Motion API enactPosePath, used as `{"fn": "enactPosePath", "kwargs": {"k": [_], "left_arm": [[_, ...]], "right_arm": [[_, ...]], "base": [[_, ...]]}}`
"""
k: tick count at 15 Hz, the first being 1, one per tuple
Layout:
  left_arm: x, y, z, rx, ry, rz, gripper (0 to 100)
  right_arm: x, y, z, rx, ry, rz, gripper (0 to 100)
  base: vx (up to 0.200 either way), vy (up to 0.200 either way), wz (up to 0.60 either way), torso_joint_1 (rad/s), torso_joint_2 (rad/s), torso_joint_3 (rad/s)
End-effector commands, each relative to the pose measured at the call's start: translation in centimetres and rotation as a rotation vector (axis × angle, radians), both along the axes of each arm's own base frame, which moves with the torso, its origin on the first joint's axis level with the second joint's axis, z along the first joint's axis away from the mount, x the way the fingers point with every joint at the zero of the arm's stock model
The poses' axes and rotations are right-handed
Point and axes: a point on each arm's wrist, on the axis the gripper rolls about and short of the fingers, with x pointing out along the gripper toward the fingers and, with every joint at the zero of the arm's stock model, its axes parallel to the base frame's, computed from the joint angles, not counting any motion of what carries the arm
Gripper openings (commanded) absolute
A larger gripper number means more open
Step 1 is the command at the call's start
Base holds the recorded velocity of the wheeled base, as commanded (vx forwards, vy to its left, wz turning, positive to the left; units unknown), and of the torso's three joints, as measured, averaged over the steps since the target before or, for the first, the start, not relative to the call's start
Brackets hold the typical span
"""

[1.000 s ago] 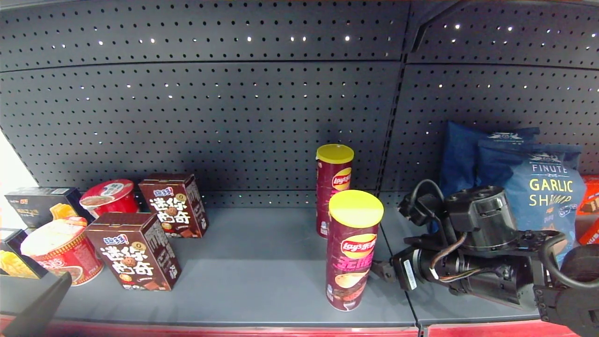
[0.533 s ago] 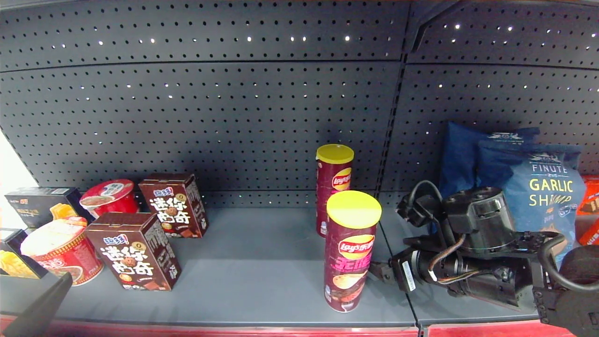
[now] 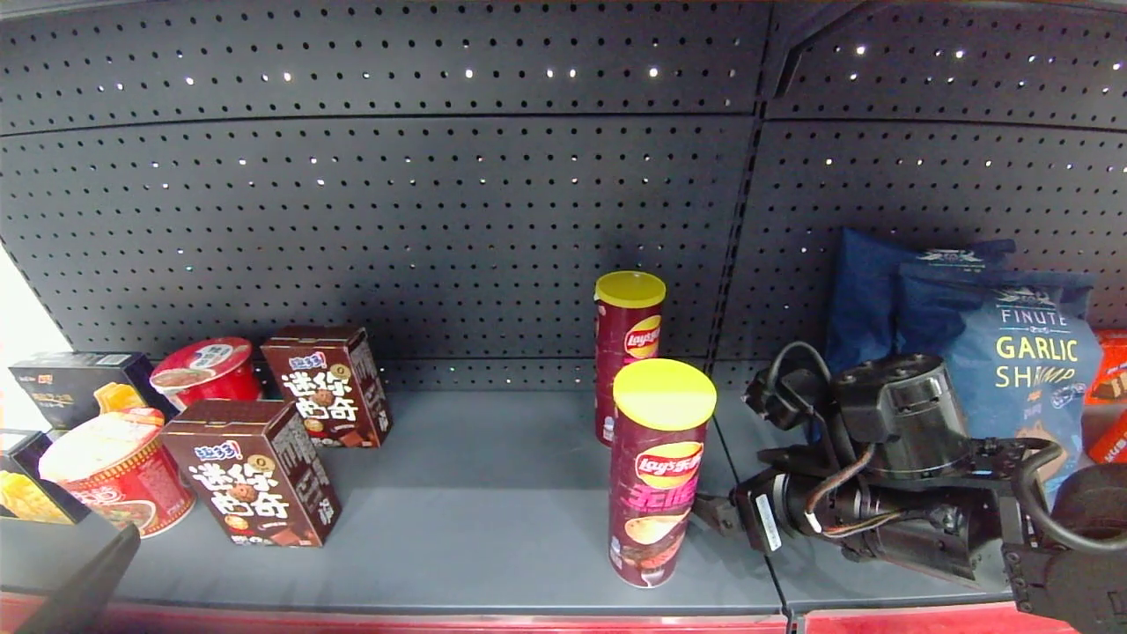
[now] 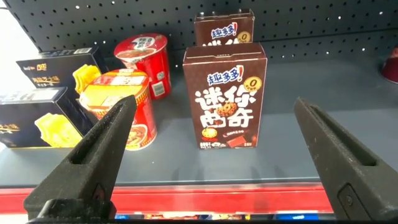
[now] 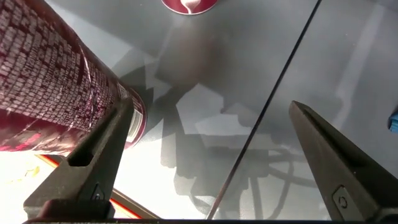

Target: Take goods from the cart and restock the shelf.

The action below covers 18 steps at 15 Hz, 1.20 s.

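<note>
Front can [image 3: 662, 475] shelved; right gripper [image 5: 211, 155] open, empty, just beside it.
The can stands upright near the shelf [image 3: 493, 493] front edge, ahead of the rear can [image 3: 628, 352]. Left gripper [image 4: 211, 155] also spread, facing the boxes [image 4: 225, 96]. Bare room lies left of the cans; bags [image 3: 1012, 352] crowd the right. More restocking likely remains.

Right gripper [image 5: 210, 104] jaws apart; left gripper [image 4: 214, 99] jaws apart.

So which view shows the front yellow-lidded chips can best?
The head view: the front maroon cylindrical chips can stands whole, lid to base. The right wrist view shows its lower side; the left wrist view faces a brown cardboard box.
</note>
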Motion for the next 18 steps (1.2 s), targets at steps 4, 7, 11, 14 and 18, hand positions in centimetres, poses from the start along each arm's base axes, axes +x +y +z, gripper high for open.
{"fn": "enactPosePath", "kwargs": {"k": [4,7,11,14,18], "left_arm": [[-0.2,0.0,-0.2,-0.01,-0.006,-0.001,100],[-1.3,-0.1,-1.5,-0.014,-0.017,-0.002,100],[-3.0,-0.3,-3.9,-0.023,0.017,-0.025,100],[-4.4,-0.4,-4.9,-0.051,0.017,-0.053,100],[-7.1,-0.5,-7.5,-0.067,0.004,-0.065,100]], "right_arm": [[-0.7,-1.5,-0.2,-0.016,-0.001,-0.05,100],[-2.3,-2.9,1.5,0.009,-0.059,-0.084,100],[-2.4,-3.1,1.5,-0.015,-0.079,-0.132,100],[-2.3,-2.9,1.8,-0.011,-0.091,-0.138,100],[-2.4,-3.3,2.7,0.012,-0.131,-0.166,100]], "base": [[0.0,0.0,0.0,0.0,0.0,0.0],[0.0,0.0,0.0,0.0,0.0,0.0],[0.0,0.0,0.0,0.0,0.0,0.0],[0.0,0.0,0.0,0.0,0.0,0.0],[0.0,0.0,0.0,0.0,0.0,0.0]]}}
